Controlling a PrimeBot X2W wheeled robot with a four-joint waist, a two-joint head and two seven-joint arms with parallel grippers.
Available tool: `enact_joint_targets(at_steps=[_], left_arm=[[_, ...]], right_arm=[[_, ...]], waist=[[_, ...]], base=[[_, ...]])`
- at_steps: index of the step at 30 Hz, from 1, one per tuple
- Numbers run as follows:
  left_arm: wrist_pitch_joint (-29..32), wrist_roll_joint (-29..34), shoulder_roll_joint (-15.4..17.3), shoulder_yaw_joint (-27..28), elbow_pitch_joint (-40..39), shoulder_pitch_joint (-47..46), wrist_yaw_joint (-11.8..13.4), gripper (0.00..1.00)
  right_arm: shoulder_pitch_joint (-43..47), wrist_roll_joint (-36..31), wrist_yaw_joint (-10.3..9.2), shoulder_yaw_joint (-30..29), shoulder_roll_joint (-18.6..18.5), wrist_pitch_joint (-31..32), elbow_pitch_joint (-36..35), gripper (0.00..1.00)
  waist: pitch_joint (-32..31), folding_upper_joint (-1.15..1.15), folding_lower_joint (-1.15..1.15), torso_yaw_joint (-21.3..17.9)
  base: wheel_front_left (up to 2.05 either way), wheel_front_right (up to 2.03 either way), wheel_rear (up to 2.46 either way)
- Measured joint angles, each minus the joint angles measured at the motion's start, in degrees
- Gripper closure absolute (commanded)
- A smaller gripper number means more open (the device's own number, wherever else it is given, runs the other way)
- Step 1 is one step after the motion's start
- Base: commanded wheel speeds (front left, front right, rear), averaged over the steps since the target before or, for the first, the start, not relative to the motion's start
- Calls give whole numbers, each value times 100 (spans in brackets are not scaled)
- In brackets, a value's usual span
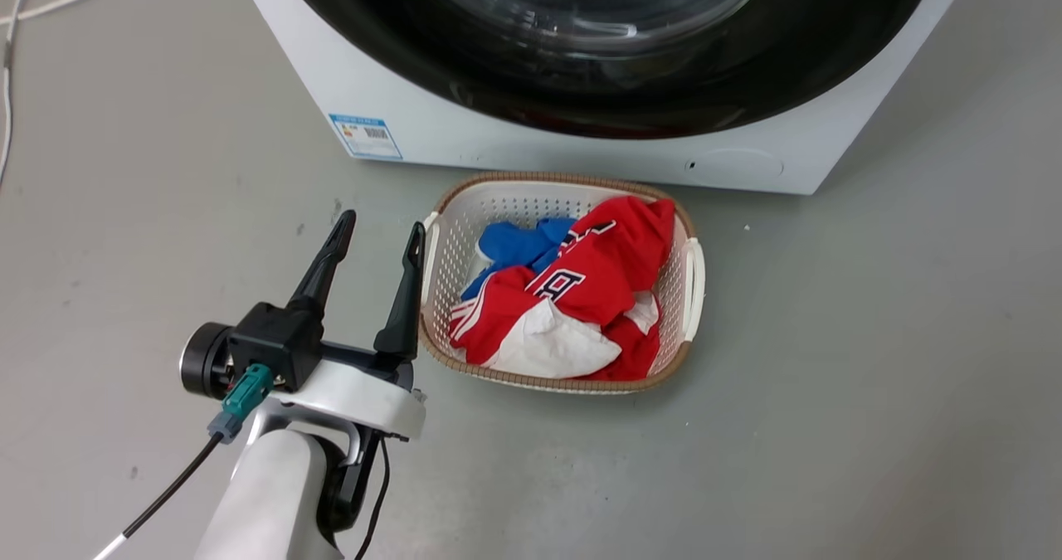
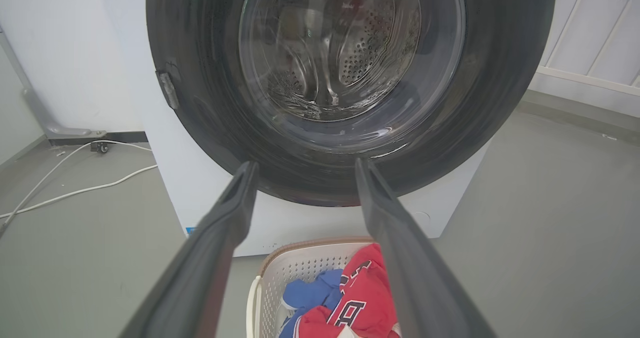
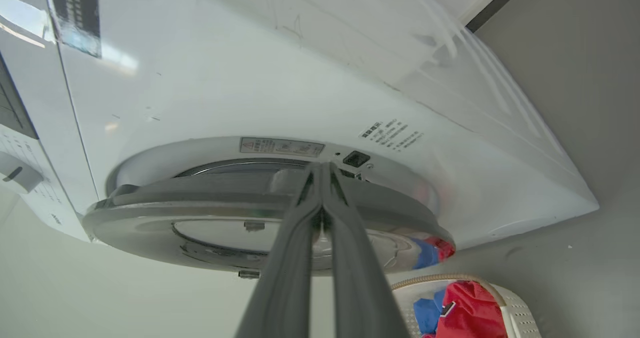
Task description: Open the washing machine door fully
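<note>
Head view: one washing machine (image 1: pixel 373 87), one door (image 1: pixel 830 46), one basket (image 1: pixel 691 294) on grey floor (image 1: pixel 871 377). Left gripper (image 1: pixel 382 222) is spread apart; right gripper (image 3: pixel 322 167) is pressed together at the door's edge.

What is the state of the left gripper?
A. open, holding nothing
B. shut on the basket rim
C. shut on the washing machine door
A: the left gripper has its fingers spread with nothing between them, beside the basket.
</note>
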Motion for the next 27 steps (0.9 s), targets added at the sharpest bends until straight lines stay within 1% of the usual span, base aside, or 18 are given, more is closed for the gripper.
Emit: enact_joint_targets(at_steps=[4,12,19,27], left_arm=[[-1,16,-31,-33,8,-91,-43,0],[-2,68,-53,-10,-130,-291,-104,0],[-2,120,-87,7,-182,-423,-179,0],[-2,201,-138,43,-189,-515,-227,0]], right_arm=[[-419,-567,0,35,164,320,15,100],[-1131,-1485,0,-276,560,699,-27,100],[-1469,-1985,0,-538,811,776,-78,100],[-1723,-2292,0,-632,882,1070,-63,100]], waist=[[150,0,0,53],[518,0,0,127],[845,0,0,165],[1049,0,0,163]], base=[[0,0,0],[0,0,0],[0,0,0],[0,0,0]])
